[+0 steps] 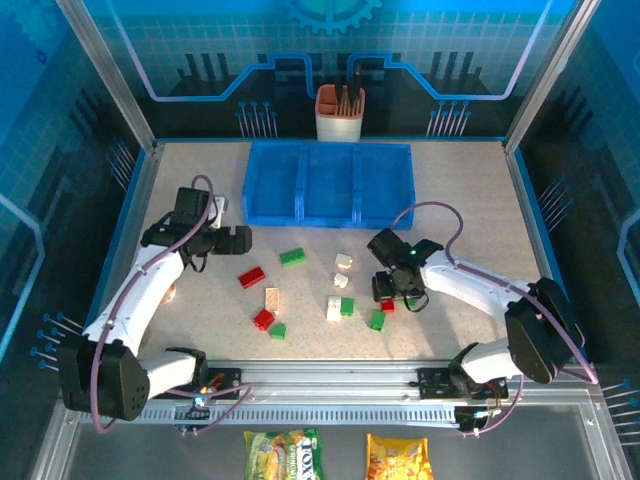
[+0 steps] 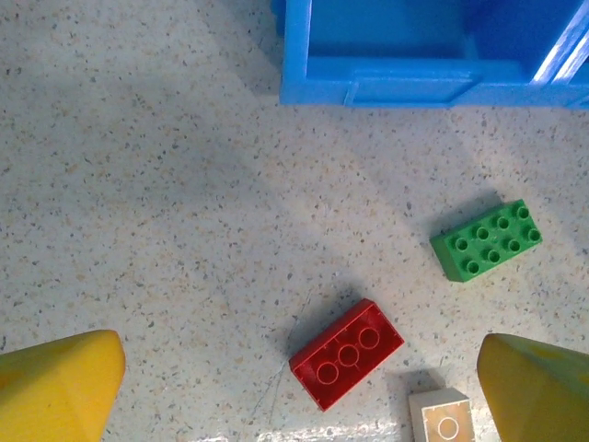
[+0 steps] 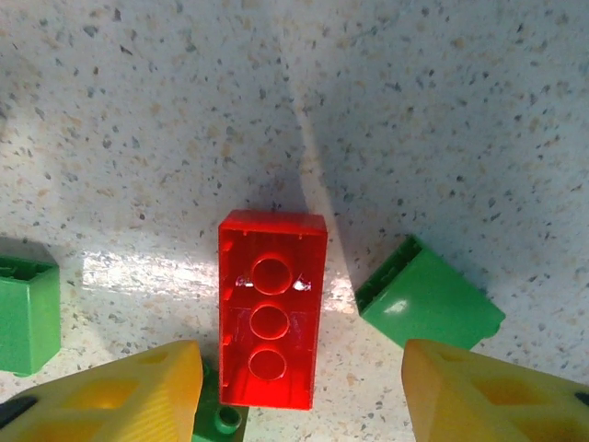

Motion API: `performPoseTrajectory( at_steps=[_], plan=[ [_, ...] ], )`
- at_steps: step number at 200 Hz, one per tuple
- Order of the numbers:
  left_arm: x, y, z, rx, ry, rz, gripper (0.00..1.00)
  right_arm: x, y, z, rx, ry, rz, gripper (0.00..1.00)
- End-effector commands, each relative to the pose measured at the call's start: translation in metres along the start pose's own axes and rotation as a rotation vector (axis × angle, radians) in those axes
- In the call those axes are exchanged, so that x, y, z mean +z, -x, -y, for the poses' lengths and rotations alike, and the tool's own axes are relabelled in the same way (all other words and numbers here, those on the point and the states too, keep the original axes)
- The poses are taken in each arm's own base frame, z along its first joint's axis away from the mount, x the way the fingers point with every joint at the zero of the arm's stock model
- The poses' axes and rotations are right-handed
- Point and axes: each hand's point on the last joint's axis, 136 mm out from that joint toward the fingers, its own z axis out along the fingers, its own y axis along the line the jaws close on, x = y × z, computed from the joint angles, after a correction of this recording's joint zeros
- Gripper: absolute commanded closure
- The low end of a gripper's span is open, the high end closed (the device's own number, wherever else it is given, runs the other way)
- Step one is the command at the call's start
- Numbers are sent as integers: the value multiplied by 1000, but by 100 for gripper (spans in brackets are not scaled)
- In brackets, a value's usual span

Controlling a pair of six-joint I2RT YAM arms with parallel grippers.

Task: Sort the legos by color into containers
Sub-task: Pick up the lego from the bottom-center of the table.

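The tabletop [image 1: 190, 190] is pale, speckled and stone-like, mostly matte, with a streak of glare under my right wrist. On its left half lie a long red brick [image 1: 251, 276] with three rings showing on its upper face, a green eight-stud brick [image 1: 292, 257] beyond it toward the tray, and a cream brick [image 1: 272, 298] nearer my bases. At the back middle stands the tray [image 1: 328, 217], made of blue plastic with low walls and three rectangular compartments side by side. Right of centre the pieces cluster: white blocks [image 1: 341, 281], green bricks [image 1: 377, 320], and an upturned red brick [image 3: 271, 308], glossy, with its hollow underside and three round tubes facing up. A tilted green brick [image 3: 430, 299] sits just right of it, not touching. Every brick I can see lies on the table in front of the tray.

My left gripper [image 2: 299, 391] hangs over the table with its yellow wedge-shaped fingertips [image 2: 60, 382] spread wide, gripping nothing. The long red brick lies just ahead of the gap, untouched.

My right gripper [image 3: 304, 391] is partly open and closing, with the upturned red brick on the table between its tips. One tip is close against the brick's edge, and I cannot tell whether it touches.
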Motion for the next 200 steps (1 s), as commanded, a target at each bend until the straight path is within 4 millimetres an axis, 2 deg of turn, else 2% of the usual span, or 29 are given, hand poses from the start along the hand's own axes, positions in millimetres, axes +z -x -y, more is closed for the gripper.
performPoseTrajectory(
  at_steps=[1,47,122,200],
  plan=[
    [-3,5,2,44,-8,29,1,-2,2,-7,36,-4,-19,43],
    [-4,7,0,44,-3,34,1,10,0,-18,40,20,-58,44],
    [-3,6,-4,41,17,30,1,25,-5,-18,45,-24,-94,48],
    [2,3,-2,40,9,4,1,29,-6,-20,32,-55,-97,55]
  ],
)
